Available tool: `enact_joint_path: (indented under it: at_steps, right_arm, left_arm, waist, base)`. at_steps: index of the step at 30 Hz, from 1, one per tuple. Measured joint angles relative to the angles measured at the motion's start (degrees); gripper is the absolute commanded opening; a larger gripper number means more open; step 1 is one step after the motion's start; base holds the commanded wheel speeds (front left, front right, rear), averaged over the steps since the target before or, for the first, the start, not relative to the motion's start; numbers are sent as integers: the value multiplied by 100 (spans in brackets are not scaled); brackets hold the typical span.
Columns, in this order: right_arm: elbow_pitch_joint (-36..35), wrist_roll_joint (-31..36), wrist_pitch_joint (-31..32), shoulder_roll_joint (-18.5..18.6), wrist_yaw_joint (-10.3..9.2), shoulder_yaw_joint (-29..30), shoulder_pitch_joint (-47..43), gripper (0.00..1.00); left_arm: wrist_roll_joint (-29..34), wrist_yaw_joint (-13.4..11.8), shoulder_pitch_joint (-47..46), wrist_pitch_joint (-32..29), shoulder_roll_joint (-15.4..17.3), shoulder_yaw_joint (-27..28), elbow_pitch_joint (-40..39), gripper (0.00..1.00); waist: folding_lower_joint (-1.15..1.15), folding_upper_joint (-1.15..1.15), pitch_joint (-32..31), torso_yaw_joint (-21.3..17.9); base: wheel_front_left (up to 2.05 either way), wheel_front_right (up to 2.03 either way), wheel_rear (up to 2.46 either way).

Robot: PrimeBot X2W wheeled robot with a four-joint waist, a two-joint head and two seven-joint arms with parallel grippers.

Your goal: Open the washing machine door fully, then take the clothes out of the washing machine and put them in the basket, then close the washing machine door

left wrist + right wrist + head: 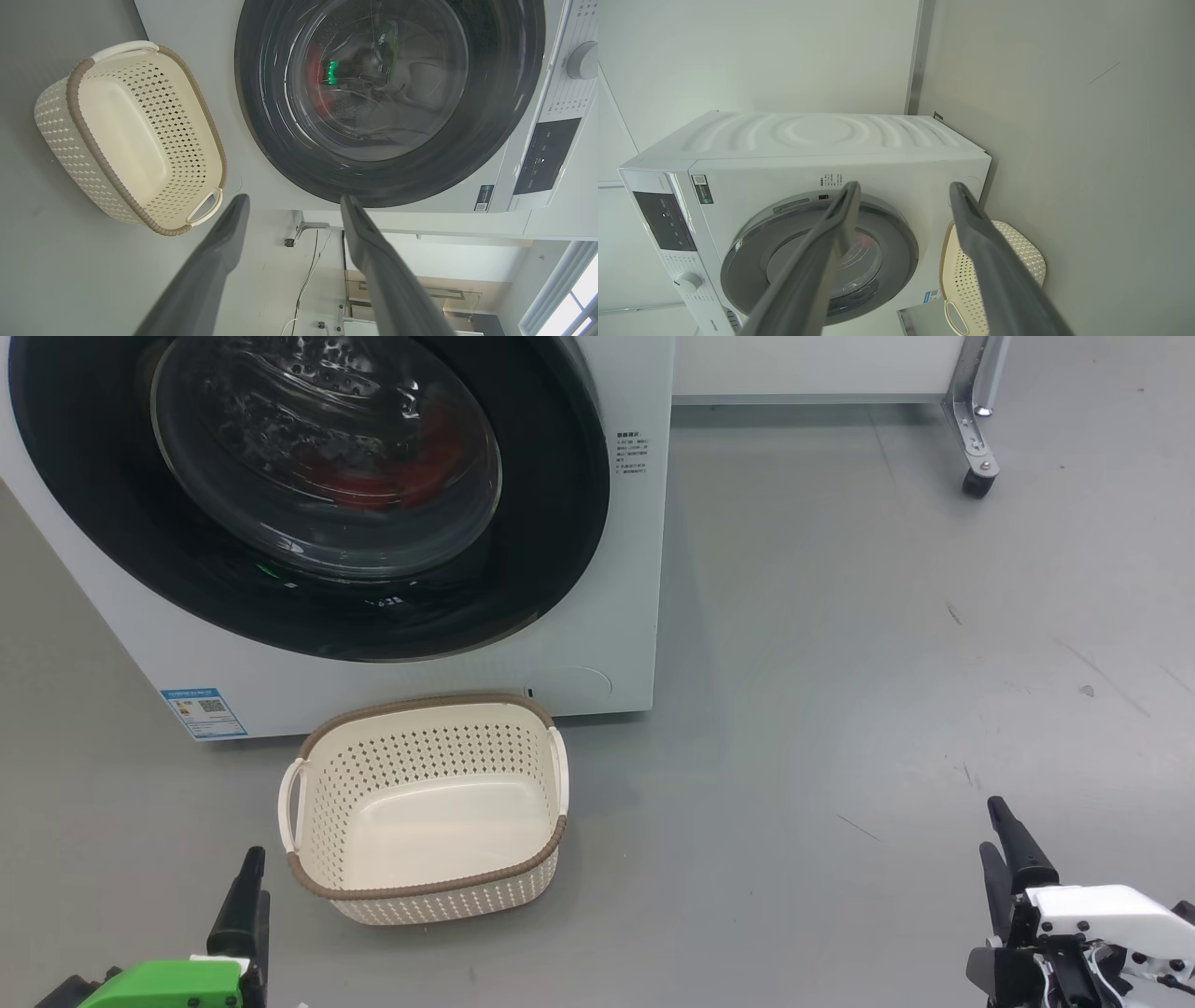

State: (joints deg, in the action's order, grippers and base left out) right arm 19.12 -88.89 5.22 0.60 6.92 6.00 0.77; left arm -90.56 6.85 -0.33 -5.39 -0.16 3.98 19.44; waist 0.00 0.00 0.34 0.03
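Observation:
The white washing machine [616, 616] fills the upper left of the head view. Its door [551, 551], black-rimmed with a glass bowl, lies shut against the front. Red clothes [411, 476] show dimly through the glass, also in the left wrist view [316, 88]. The cream basket [439, 896] stands on the floor just before the machine, with nothing in it. My left gripper [247, 887] sits low, left of the basket, open with nothing between its fingers [294, 199]. My right gripper [991, 826] is far to the right, open [906, 185], pointing toward the machine [831, 144] and basket [1017, 252].
A metal frame leg on a castor [977, 476] stands at the back right, beside a white panel [812, 369]. Grey floor [840, 709] stretches to the right of the machine and basket.

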Motion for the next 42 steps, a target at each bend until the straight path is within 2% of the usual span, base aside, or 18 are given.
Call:
enact_joint_path:
  at_steps: [20,34,42]
  right_arm:
    - [16,1082,-463,331,1,-630,337,100]
    - [298,2345,-787,606,0,-1262,664,100]
    - [494,3065,-923,755,-54,-1667,834,100]
  left_arm:
    - [844,0,-159,504,331,-454,-76,100]
    - [1983,1,-330,829,650,-925,114,100]
    - [2668,1,-357,985,667,-1006,157,100]
  waist:
    - [0,0,17,1]
    - [0,0,21,-13]
    - [0,0,20,-30]
  base:
    - [0,0,0]
    - [0,0,0]
    - [0,0,0]
